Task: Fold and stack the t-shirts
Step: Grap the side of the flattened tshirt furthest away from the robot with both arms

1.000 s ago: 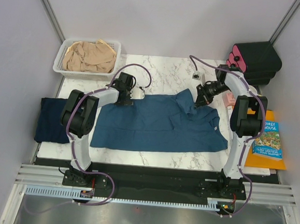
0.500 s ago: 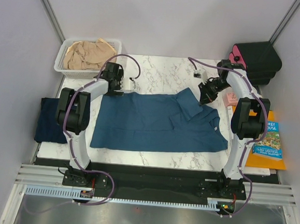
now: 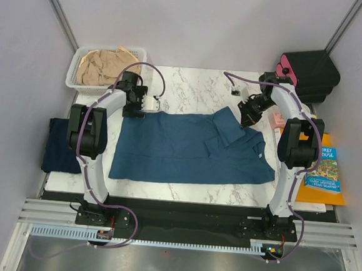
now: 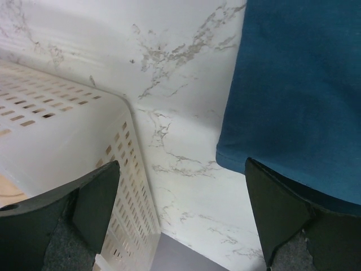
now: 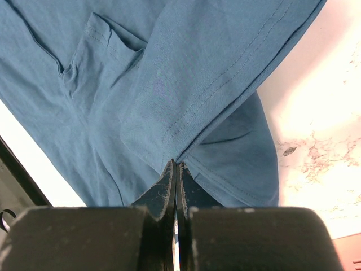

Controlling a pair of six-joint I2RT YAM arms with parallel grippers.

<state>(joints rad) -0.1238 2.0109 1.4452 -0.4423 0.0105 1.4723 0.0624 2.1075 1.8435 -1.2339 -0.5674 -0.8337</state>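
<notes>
Right end effector (image 5: pixel 176 167) is clamped shut on a stitched edge of the teal t-shirt (image 3: pixel 192 152) near its far right corner, where a sleeve is turned over onto the body. The left end effector (image 4: pixel 181 169) stands wide open and empty above the shirt's far left corner, beside the white basket (image 4: pixel 84 130). The teal t-shirt lies spread, mostly flat, across the middle of the counter (image 3: pixel 191 86). The navy t-shirt (image 3: pixel 61 143) sits folded at the counter's left edge and reaches past it, and the beige t-shirt (image 3: pixel 105 67) is bunched in the basket. The fabric looks light, thin and limp, so it should drape and crease from any pinch. Hems and corners seem the best holds, one in each arm to keep an edge straight. How many layers the closed fingers hold cannot be told, and what supports the navy shirt's overhang is unclear.
</notes>
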